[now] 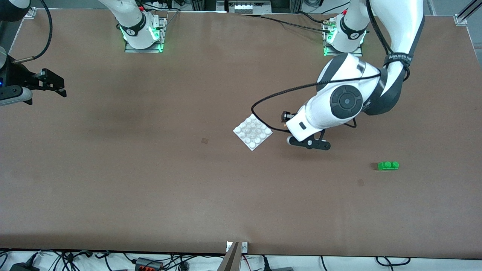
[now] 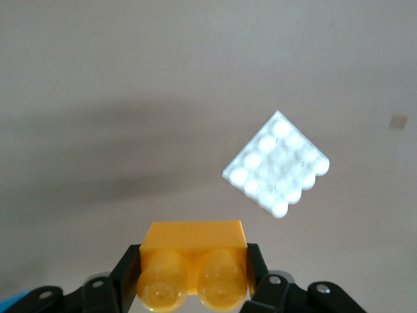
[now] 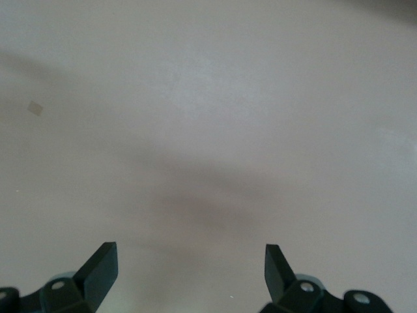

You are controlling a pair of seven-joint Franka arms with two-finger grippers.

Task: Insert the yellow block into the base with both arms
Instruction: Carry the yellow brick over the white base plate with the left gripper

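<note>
In the left wrist view my left gripper (image 2: 193,259) is shut on the yellow block (image 2: 193,236), one black finger on each short end and the two studs facing the camera. The base (image 2: 277,163), a white square studded plate, lies flat on the table a short way ahead of the block. In the front view the base (image 1: 252,131) sits near the table's middle, and the left gripper (image 1: 288,118) hangs just beside it toward the left arm's end, the white hand covering most of the block. My right gripper (image 1: 51,84) waits open over the right arm's end of the table, with nothing between its fingers (image 3: 98,266).
A green two-stud brick (image 1: 388,165) lies nearer the front camera than the base, toward the left arm's end. The left arm's black cable (image 1: 260,103) loops above the table close to the base.
</note>
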